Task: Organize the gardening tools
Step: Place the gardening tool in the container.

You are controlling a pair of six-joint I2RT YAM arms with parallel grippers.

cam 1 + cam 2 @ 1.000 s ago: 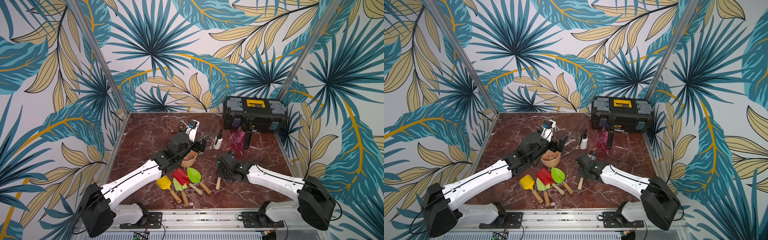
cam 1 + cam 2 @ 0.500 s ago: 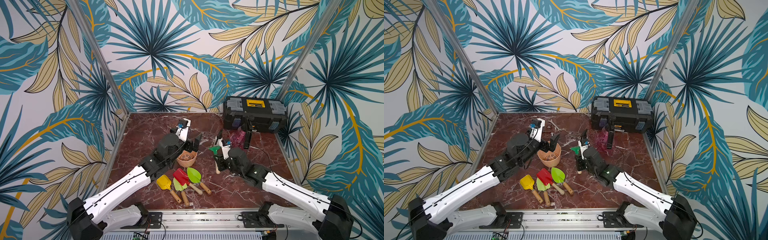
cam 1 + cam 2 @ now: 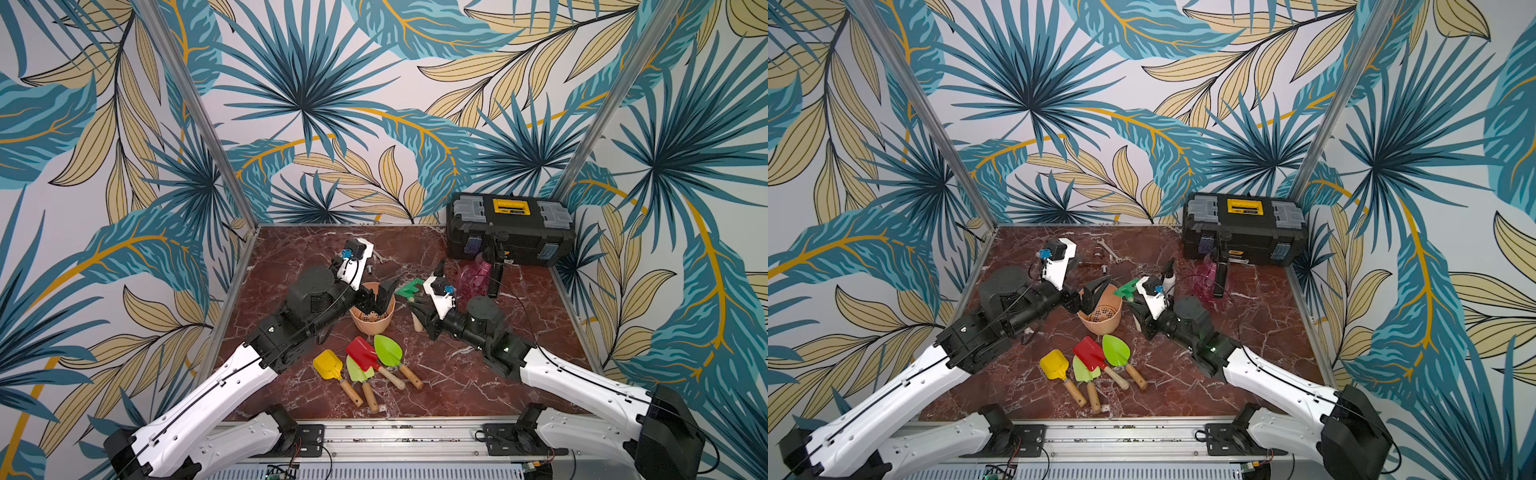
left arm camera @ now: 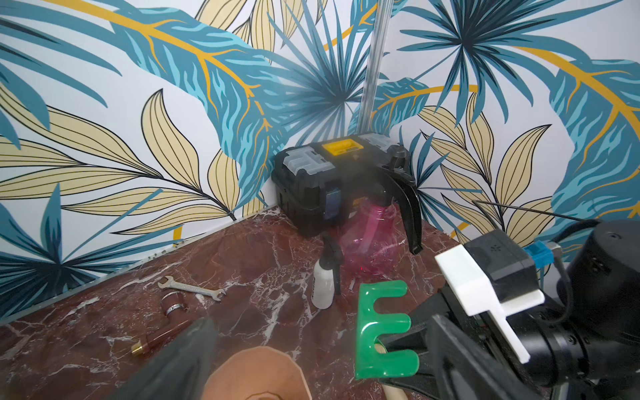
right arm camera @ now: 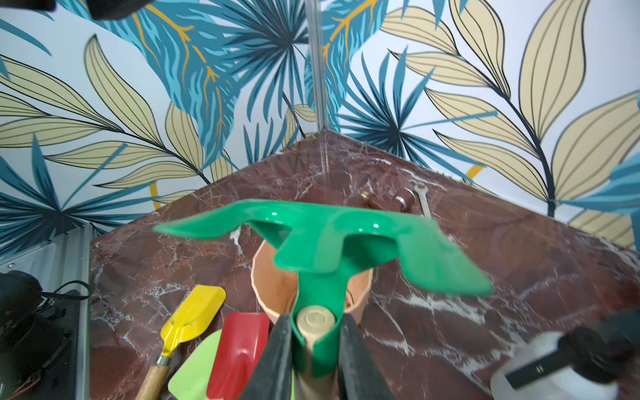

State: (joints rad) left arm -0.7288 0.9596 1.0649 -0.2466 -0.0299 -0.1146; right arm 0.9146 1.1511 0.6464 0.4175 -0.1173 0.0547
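Right claw: the right gripper (image 5: 316, 332) is clenched on the dark-green plastic rake (image 5: 322, 239), with the jaws pinching the green socket around its wooden handle.
Rake position: upright, tines up and handle down, just beside the peach plastic flowerpot (image 3: 374, 328). It is not in the pot.
Left claw: the left gripper (image 3: 380, 297) is released, jaws wide in the air well above the pot.
On table: the yellow scoop (image 3: 328, 365), red spade (image 3: 360, 353), lime-green leaf-shaped trowel (image 3: 387, 350) and second lime-green trowel (image 3: 356, 371) lie bunched near the pot. The white spray bottle (image 4: 323, 284) and pink spray bottle (image 4: 370, 242) stand apart from them.
Step (judged): put the rake into the pot handle-first.
Risk 1: the tines or right jaws could strike the open left fingers, as both claws are in the air near one pot.
Risk 2: the handle tip could catch the rim, and a light pot would tip or skid.
Risk 3: the glossy socket could swivel in the pinch and swing the handle off line.
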